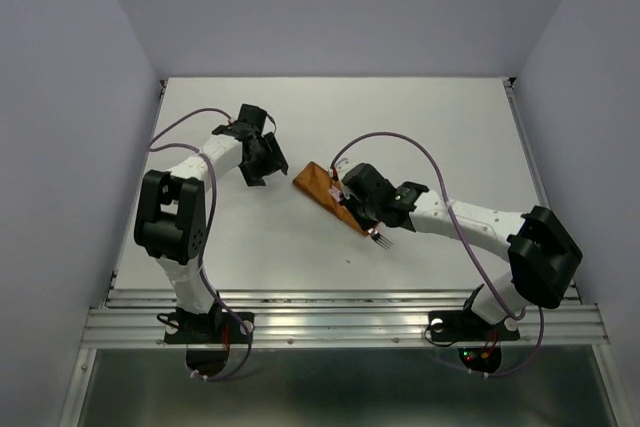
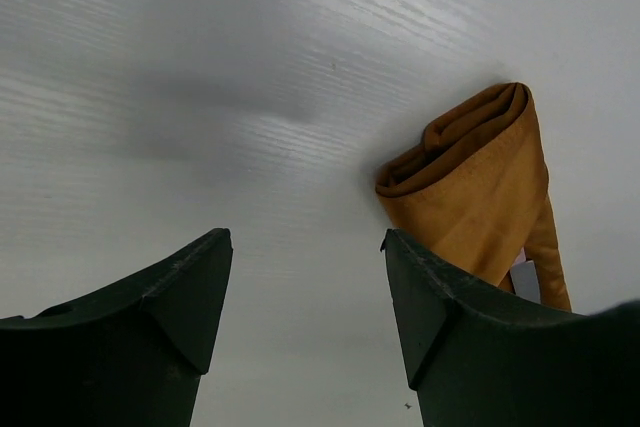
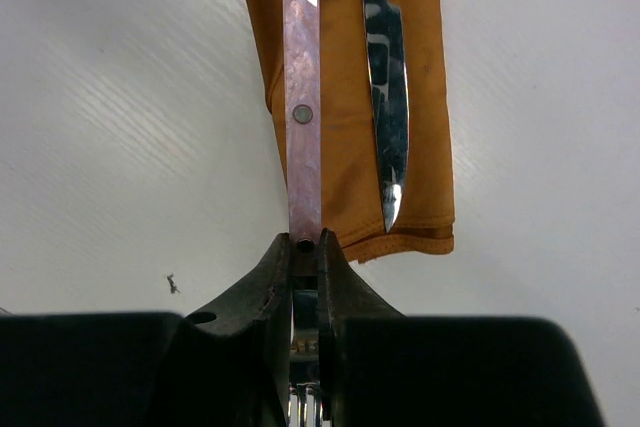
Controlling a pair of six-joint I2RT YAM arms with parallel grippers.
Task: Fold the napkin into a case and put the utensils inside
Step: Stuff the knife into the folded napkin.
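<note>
I see the case [image 1: 318,185] lying flat on the table [image 1: 420,117], folded into a slim strip.

Right gripper [image 3: 305,247] is clamped on the fork [image 3: 303,97]. It pinches the flat handle just off the case's hemmed end. The handle runs lengthwise over the case, and the tines stick out behind the fingers, off the case.

Knife [image 3: 388,117] lies on the case beside the fork handle and parallel to it, tip just short of the same hem. Both run out of the right wrist frame, so I can't tell if their far ends are tucked under a fold.

Left gripper [image 2: 307,242] has its jaws wide apart with nothing in them. It sits low over the table at the case's other, rolled end, with one finger [image 2: 450,317] just beside the cloth. Touching or not, I can't say.
</note>
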